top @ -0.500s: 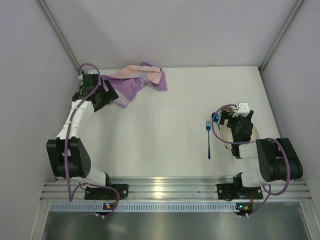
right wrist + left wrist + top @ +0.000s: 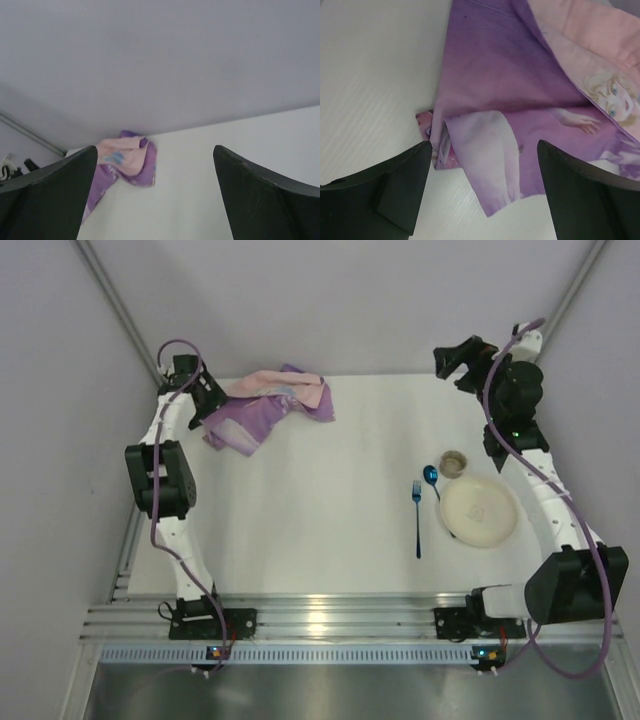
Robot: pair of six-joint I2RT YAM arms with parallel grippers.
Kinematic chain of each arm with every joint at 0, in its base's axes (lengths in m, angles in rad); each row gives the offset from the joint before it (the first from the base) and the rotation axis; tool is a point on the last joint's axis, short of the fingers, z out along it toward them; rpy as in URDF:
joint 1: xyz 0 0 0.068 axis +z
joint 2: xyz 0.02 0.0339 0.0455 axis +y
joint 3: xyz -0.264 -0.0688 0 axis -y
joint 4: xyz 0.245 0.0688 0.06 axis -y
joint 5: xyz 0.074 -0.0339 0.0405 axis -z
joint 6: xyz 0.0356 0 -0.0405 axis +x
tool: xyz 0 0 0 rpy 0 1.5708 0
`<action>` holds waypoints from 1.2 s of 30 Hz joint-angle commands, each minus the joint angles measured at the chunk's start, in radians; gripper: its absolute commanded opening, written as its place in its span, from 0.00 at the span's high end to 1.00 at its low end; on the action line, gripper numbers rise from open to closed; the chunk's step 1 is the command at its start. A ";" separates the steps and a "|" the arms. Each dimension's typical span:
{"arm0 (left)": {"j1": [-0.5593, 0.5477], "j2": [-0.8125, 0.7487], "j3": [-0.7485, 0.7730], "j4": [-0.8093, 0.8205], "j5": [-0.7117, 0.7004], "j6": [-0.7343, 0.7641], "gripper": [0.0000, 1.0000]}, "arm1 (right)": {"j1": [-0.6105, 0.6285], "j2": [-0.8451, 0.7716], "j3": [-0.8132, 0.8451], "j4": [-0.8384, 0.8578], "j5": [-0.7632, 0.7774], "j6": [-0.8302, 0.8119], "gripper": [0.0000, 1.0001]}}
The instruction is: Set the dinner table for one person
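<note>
Large plain white matte rectangular tabletop (image 2: 330, 540): spans workspace, bears everything.
Crumpled purple-pink printed cloth placemat (image 2: 272, 406): bunched at far left, not yet spread under setting.
Left gripper (image 2: 482, 152): fingers apart, straddling cloth corner, likely poised to pinch.
Right gripper (image 2: 154, 150): spread, empty, raised clear at far right.
Round cream plate (image 2: 480, 512), blue fork (image 2: 417, 522), small beige cup (image 2: 454, 463), blue spoon (image 2: 431, 477): grouped right as one place setting.

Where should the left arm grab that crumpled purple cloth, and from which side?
Probably the loose folded flap of the purple cloth, taken at a downward slant from its left side. It lies between the fingers of the open left pincer, and its stacked layers near the edge give more to pinch than the flat stretch beyond.
</note>
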 commanded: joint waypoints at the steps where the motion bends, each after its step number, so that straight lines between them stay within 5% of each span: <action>1: 0.022 0.096 0.101 0.004 0.019 0.005 0.09 | 0.035 0.009 -0.051 -0.329 -0.155 0.100 0.00; 14: 0.010 0.307 0.193 -0.024 0.068 0.088 0.14 | 0.039 -0.197 -0.183 -0.561 -0.115 0.013 0.00; 18: -0.004 0.340 0.190 -0.041 0.150 0.105 0.71 | 0.039 -0.185 -0.179 -0.575 -0.118 0.007 0.00; 19: -0.018 0.343 0.180 -0.050 0.158 0.107 0.98 | 0.040 -0.179 -0.177 -0.575 -0.124 0.010 0.00; 20: -0.026 0.342 0.167 -0.048 0.163 0.107 1.00 | 0.037 -0.167 -0.174 -0.577 -0.130 0.015 0.00; 28: -0.234 0.145 -0.081 -0.033 0.218 0.164 1.00 | 0.092 0.004 -0.136 -0.514 -0.274 0.128 0.00; 33: -0.390 -0.017 -0.322 0.034 0.257 0.066 1.00 | 0.163 0.197 -0.099 -0.448 -0.414 0.252 0.00; 34: -0.406 -0.037 -0.383 0.042 0.261 0.043 0.95 | 0.187 0.221 -0.097 -0.414 -0.441 0.266 0.00; 35: -0.420 -0.082 -0.412 0.057 0.287 0.024 0.78 | 0.198 0.264 -0.096 -0.399 -0.452 0.283 0.00; 36: -0.438 -0.101 -0.437 0.066 0.286 -0.025 0.32 | 0.206 0.286 -0.093 -0.382 -0.463 0.321 0.00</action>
